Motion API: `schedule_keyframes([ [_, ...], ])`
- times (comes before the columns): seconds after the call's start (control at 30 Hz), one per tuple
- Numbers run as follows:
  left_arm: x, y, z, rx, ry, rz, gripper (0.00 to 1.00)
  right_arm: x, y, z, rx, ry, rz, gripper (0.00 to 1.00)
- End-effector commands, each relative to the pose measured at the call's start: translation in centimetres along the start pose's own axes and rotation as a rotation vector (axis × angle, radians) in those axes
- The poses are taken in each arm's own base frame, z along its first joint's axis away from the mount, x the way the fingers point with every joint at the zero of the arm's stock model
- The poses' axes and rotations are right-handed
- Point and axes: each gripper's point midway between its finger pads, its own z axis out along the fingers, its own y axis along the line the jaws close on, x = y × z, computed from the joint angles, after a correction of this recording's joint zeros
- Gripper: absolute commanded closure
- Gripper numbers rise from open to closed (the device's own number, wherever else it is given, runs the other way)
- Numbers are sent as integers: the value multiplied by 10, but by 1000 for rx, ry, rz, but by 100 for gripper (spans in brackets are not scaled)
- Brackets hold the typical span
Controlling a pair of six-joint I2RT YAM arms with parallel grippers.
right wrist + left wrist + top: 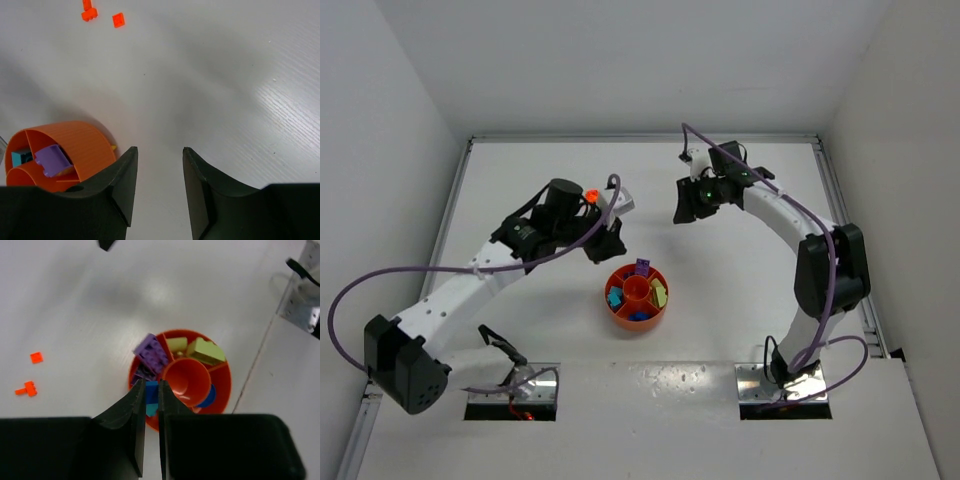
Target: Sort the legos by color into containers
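The left arm [470, 285] is reaching in from the near left corner over the white table [750, 290]. Two loose orange bricks [36, 357] are lying on the table well apart from the tray, one small and square, the other [27, 388] longer. In the top view only an orange spot [590, 195] is showing beside that arm's wrist.

The left pincer [151, 384] is hanging over the tray's [226, 377] edge, clenched, its fingers [135, 420] leaving only a slit. A bit of blue and teal is showing past the tips. Whether it is being pinched or is lying in the section below cannot be told.

The tray is sitting mid-table between the two arms, and its round cup [186, 380] is standing in the centre. A purple brick [151, 352] is lying tilted in one wedge section and poking above the rim. Two pale green bricks [206, 351] are filling the next section along. A blue brick [207, 397] is peeking out from behind the cup on its other side.

The right pincer [159, 151] is hovering above the table beyond and to the right of the tray. It is released, its jaws standing apart with bare table showing between them. In its own view the tray is sitting at the lower left, with a teal brick [20, 157] showing beside the purple one.
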Motion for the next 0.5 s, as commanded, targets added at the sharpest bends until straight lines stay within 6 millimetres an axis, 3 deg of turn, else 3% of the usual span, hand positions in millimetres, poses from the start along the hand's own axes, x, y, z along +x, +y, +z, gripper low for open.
schedule_keyframes([
  [0.0,22,-41,-16,150,51,154,96,-27,17,-25,-21,-99,-81,58],
  [0.2,37,-73,-17,270,92,158,96,-11,12,-47,43,-109,-150,55],
  [0.3,54,-83,-14,298,115,144,96,1,-1,-58,104,-105,-150,41],
  [0.33,53,-80,-10,285,99,145,96,5,-2,-59,114,-100,-147,31],
  [0.47,55,-78,-5,274,95,131,96,7,-16,-74,171,-101,-143,23],
])
